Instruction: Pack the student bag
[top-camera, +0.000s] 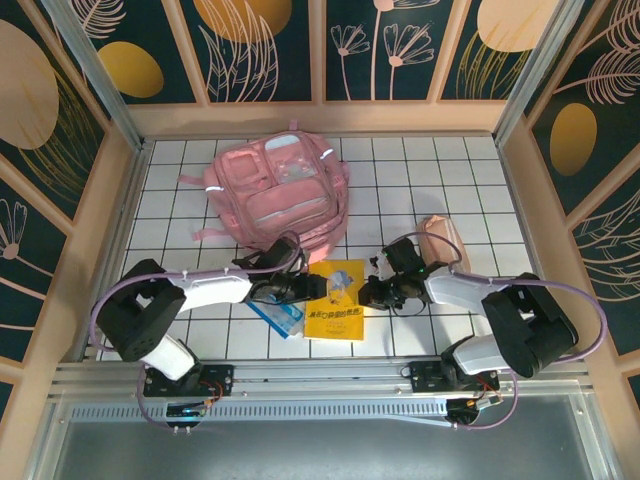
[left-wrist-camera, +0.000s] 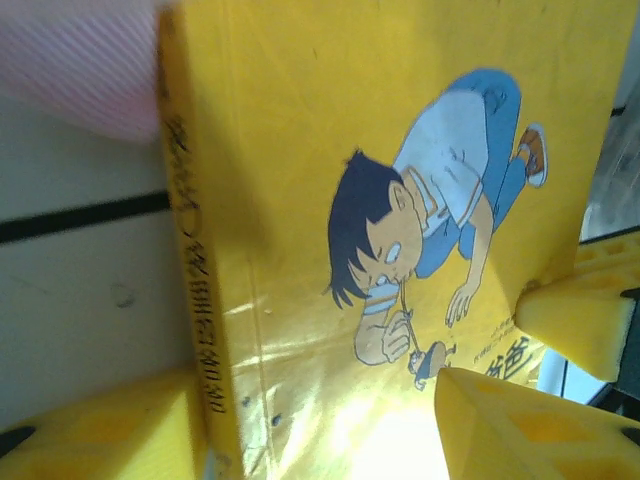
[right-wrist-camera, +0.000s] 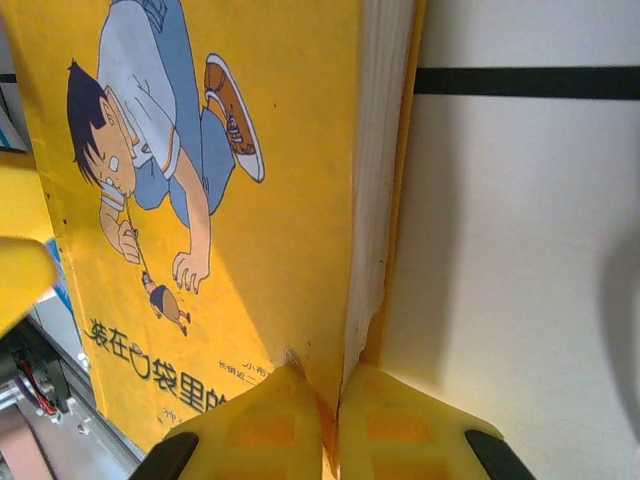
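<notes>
**Right gripper pinches book, left gripper open**

Your right gripper (right-wrist-camera: 335, 385) is clamped on the page edge of the yellow book (top-camera: 335, 305). Your left gripper (top-camera: 318, 288) stands open over its spine side. Beyond both, the pink student bag (top-camera: 280, 190) lies on the table (top-camera: 440, 180).

A yellow book (top-camera: 335, 300) lies flat, cover up, on the white table (top-camera: 420, 180) with its black grid lines (right-wrist-camera: 520, 82). The cover shows a cartoon boy (right-wrist-camera: 130, 130) in a white shirt and blue trousers, crouched over a tiny figure, with Chinese lettering beneath. The white page edges (right-wrist-camera: 385, 150) look worn near one corner. A blue-and-white packet (top-camera: 278, 318) lies tilted just beside the book. A peach soft pouch (top-camera: 438, 240) lies well apart from it. Dark floral wall panels (top-camera: 260, 40) in pale wooden frames enclose the table, and an aluminium rail (top-camera: 330, 375) runs along its near edge.
</notes>
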